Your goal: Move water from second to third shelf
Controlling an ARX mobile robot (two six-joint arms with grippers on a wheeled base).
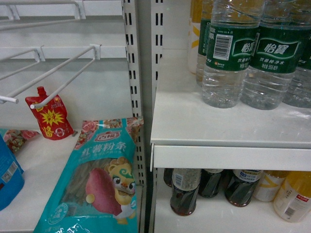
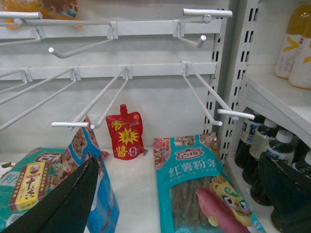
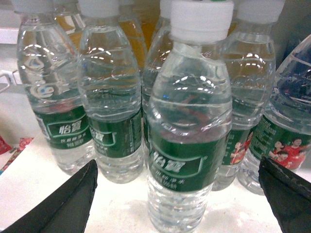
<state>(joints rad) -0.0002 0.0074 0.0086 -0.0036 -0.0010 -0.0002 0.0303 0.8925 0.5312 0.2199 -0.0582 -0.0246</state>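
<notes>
"怡寶" w/ "555" is read on the water bottle [image 1: 278,53] green label (barcode alongside). "红薯粉条" is printed on the teal pouch [image 2: 201,189]. "香辣酱" is shown on the red sachet [image 2: 125,137].

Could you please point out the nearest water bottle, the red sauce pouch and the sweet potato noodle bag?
Nearest water bottle [image 3: 187,167], right wrist view, green label.
Red sauce pouch [image 2: 125,138], left wrist view, front face.
Sweet potato noodle bag [image 1: 97,179], head view, front panel.

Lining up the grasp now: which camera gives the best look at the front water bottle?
Right wrist view: the front water bottle fills the middle, cap to base, between the open right gripper fingers. The head view shows only lower bodies and labels of the water bottles, caps cut off. The left wrist view shows none.
</notes>
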